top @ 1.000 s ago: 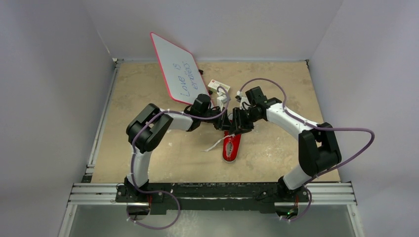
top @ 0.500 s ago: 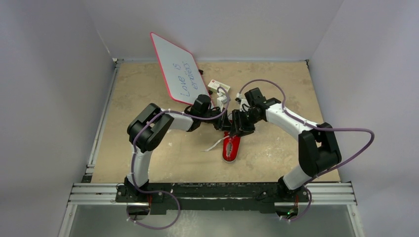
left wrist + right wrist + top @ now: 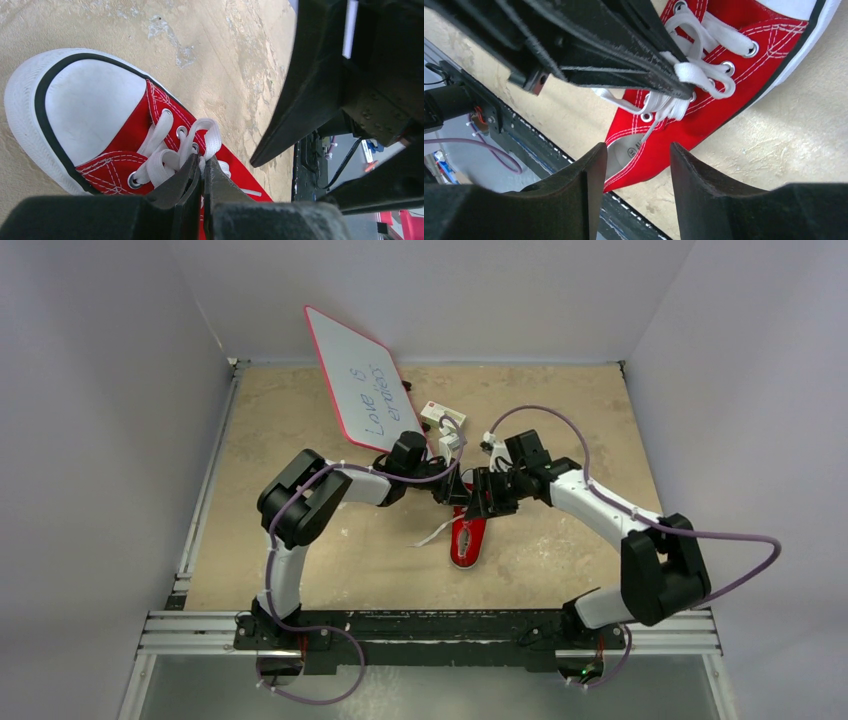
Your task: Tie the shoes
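Observation:
The red shoe (image 3: pixel 468 542) lies mid-table, its white toe cap (image 3: pixel 90 105) pointing away from the arm bases. My left gripper (image 3: pixel 202 161) is shut on a loop of the white lace (image 3: pixel 160 165) over the eyelets. One loose lace end (image 3: pixel 432 533) trails on the table left of the shoe. My right gripper (image 3: pixel 636 152) hovers open just above the shoe's (image 3: pixel 724 100) heel opening, with nothing between its jaws. In the right wrist view, the left gripper's fingers (image 3: pixel 624 60) pinch the lace (image 3: pixel 687 73). Both grippers meet over the shoe in the top view.
A red-rimmed whiteboard (image 3: pixel 355 390) with writing leans at the back left. A small white box (image 3: pixel 441 416) sits behind the grippers. The black rail (image 3: pixel 430 625) runs along the near edge of the tan table (image 3: pixel 570 400), walled on three sides.
The right gripper's jaws have spread apart and released the lace. The right arm's elbow swung out to the right. The left gripper stayed put, holding the lace.

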`<state>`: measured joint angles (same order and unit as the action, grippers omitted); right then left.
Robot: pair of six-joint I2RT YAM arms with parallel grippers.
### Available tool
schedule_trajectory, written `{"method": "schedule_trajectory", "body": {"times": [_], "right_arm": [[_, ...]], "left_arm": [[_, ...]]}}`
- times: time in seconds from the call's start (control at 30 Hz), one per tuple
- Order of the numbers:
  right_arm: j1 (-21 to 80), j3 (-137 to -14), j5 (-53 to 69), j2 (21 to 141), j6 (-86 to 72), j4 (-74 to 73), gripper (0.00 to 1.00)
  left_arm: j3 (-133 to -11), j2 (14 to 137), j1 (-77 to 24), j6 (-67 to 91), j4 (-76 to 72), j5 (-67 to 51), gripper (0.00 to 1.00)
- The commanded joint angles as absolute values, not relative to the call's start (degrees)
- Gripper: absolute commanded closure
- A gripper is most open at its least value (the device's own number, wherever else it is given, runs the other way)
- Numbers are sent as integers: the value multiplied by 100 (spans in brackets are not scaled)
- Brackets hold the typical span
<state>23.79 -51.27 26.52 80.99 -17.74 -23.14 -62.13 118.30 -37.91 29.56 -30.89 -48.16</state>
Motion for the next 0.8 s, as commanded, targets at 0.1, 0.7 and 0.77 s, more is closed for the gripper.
{"method": "schedule_trajectory", "body": {"times": [0.1, 0.7, 0.77], "right_arm": [[2429, -5182, 2829, 8476, -1696, -1978, 56], [2433, -5431, 2386, 8056, -1886, -3754, 100], [2432, -5491, 2235, 7931, -1805, -4331, 100]], "left_arm": [[-6279, 11835, -3750, 2993, -3317, -4939, 100], [-6192, 11408, -3738, 3026, -3149, -4792, 82], [-6038, 11088, -3744, 3028, -3106, -4617, 76]]}}
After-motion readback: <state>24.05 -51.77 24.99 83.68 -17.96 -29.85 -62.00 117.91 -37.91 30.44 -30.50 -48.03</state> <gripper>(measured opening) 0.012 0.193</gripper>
